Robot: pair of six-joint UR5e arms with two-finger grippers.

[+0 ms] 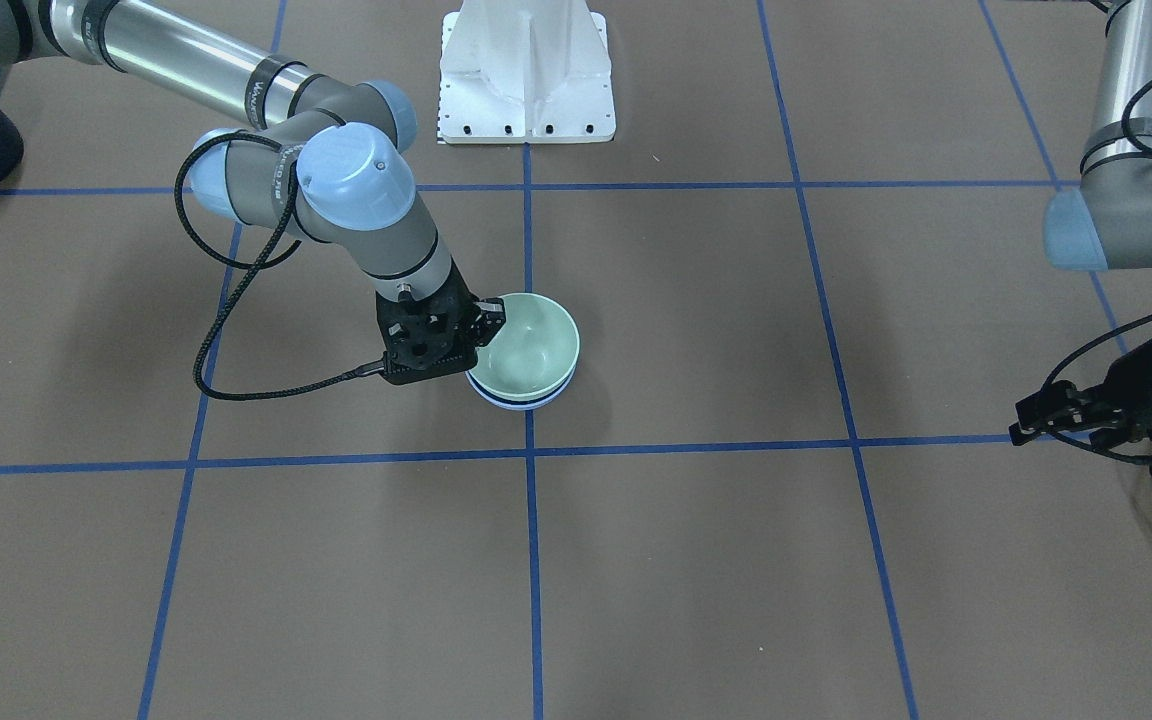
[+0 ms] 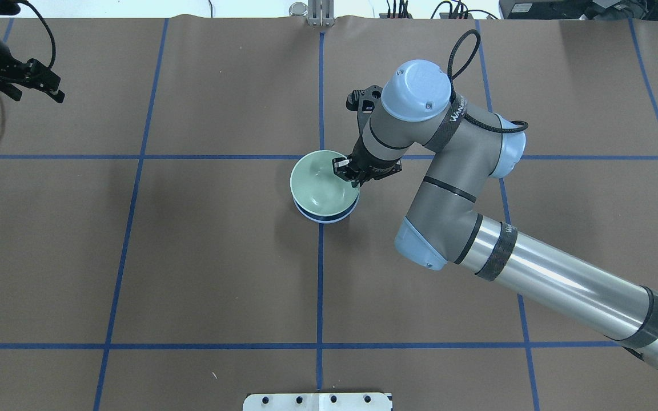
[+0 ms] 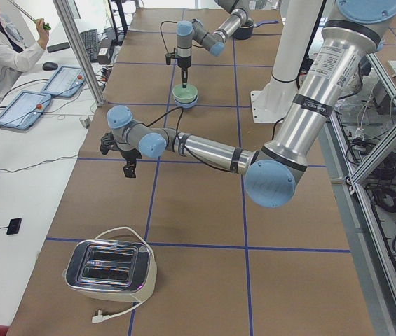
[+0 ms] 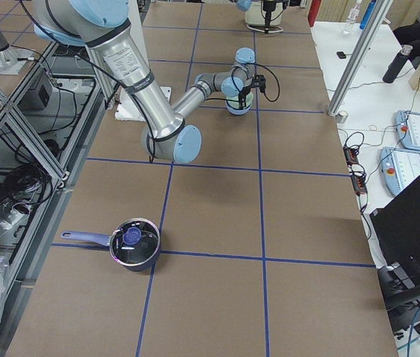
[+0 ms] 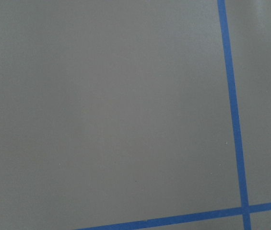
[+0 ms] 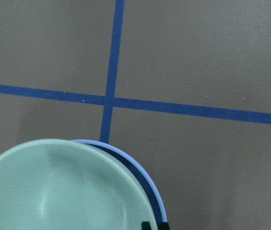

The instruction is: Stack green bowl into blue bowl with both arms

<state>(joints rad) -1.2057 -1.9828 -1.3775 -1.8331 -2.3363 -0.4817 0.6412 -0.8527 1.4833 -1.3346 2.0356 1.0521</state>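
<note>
Right pincer point(image 1: 488, 320) clamps green bowl point(image 1: 533, 347) rim, seating it off-centre in blue bowl point(image 1: 521, 403) mid-table point(image 1: 696, 560). Left pincer point(image 1: 1036, 418) open, empty, near left edge, out of the way.

The left arm point(image 3: 205, 150) reaches across the brown table point(image 3: 198, 217), its left gripper point(image 3: 128, 168) near the edge; beyond, the right gripper point(image 3: 183, 80) meets a green bowl point(image 3: 184, 91) nested in a blue bowl point(image 3: 186, 103). 1 toaster point(image 3: 110, 266) sits nearest.

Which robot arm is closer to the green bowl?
Right. The right tool is at the rim of the green bowl; the left tool hangs far off to the side.
</note>
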